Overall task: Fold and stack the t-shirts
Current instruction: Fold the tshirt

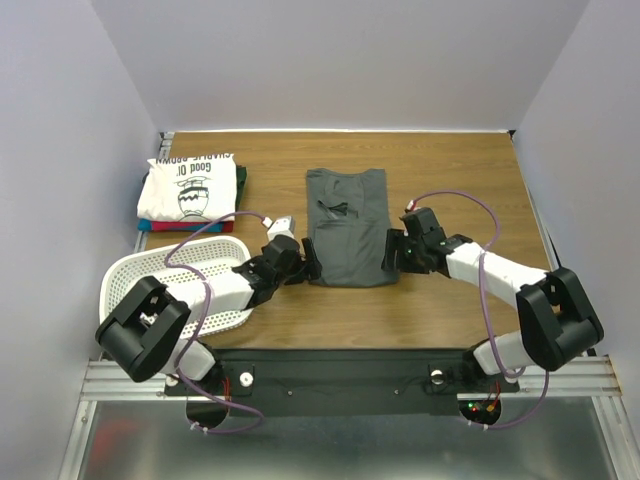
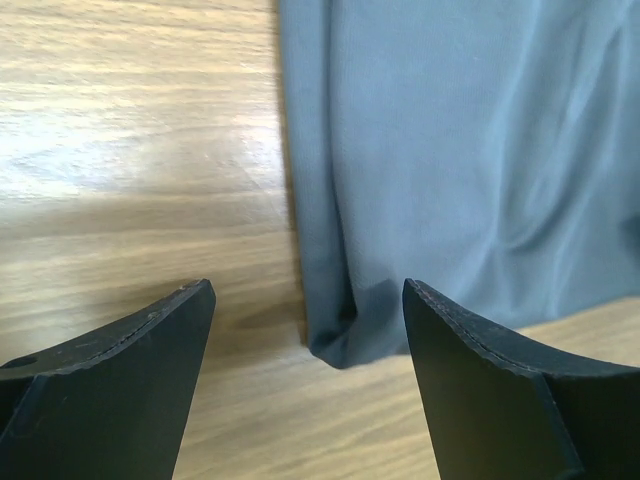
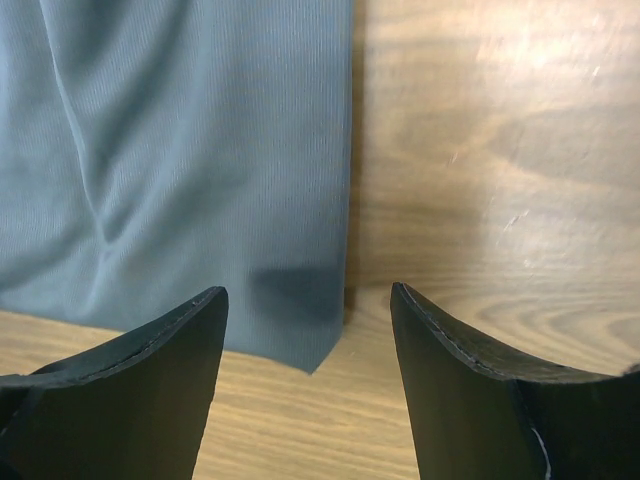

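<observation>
A dark charcoal-grey t-shirt lies on the wooden table, folded into a long strip. My left gripper is open just above its near left corner. My right gripper is open just above its near right corner. Neither holds cloth. At the far left a white t-shirt with a dark graphic tops a stack; red, blue and dark green edges show under it.
A white perforated plastic basket sits at the near left, partly under my left arm. Grey walls close the table on three sides. Bare wood lies to the right of the grey shirt.
</observation>
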Robot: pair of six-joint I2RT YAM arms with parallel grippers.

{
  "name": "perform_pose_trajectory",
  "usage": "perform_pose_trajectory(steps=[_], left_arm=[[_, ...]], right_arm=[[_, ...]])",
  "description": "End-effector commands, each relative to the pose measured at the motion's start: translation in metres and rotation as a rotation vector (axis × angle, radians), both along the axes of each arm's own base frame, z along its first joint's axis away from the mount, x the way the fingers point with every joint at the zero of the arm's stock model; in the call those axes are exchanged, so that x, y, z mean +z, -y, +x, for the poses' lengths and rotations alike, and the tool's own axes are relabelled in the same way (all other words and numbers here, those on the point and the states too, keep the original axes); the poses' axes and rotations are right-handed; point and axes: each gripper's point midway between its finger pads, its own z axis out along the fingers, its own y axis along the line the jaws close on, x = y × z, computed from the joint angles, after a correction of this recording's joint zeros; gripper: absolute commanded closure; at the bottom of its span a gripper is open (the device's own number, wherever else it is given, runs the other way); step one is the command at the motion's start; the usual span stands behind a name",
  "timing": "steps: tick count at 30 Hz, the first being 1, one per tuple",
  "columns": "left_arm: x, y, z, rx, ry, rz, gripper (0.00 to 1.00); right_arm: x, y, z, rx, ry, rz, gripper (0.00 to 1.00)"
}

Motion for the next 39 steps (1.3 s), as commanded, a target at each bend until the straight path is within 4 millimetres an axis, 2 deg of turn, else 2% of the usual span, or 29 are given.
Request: perform_pose_trajectory(steps=[1,4,5,10,14,23,25,31,36,39], left_arm=[[0.023,0.014,0.000,-0.022,0.046,-0.108,0.13],[0.018,0.013,-0.004,-0.025,0.027,-0.106,0.13],[0.016,0.012,-0.006,-0.026,0.022,-0.103,0.13],[0.012,0.011,-0.009,-0.033,0.007,-0.101,0.13],[0.006,0.009,-0.014,-0.032,-0.013,-0.093,0.14],[-0.003,0.003,-0.022,-0.030,-0.039,-0.085,0.15],[-0.004,0.003,-0.022,-0.031,-0.042,-0.084,0.17],[-0.018,-0.001,-0.028,-0.030,-0.088,-0.048,0.25],[-0.020,0.004,-0.031,-0.056,-0.105,-0.054,0.37],[-0.022,0.006,-0.034,-0.068,-0.121,-0.052,0.39]], right_arm=[[0.012,-0.011,-0.003,-0.006,0.026,0.087,0.28],[0.005,-0.010,-0.010,-0.014,0.009,0.092,0.28],[0.001,-0.014,-0.015,0.002,-0.015,0.113,0.29],[-0.010,-0.018,-0.021,0.004,-0.041,0.118,0.30],[-0.014,-0.018,-0.023,-0.001,-0.048,0.110,0.35],[-0.021,-0.026,-0.026,0.017,-0.073,0.109,0.58],[-0.022,-0.026,-0.026,0.016,-0.078,0.107,0.68],[-0.022,-0.027,-0.026,0.018,-0.075,0.104,0.70],[-0.025,-0.026,-0.026,0.016,-0.077,0.096,0.70],[-0.026,-0.027,-0.027,0.020,-0.078,0.092,0.70]])
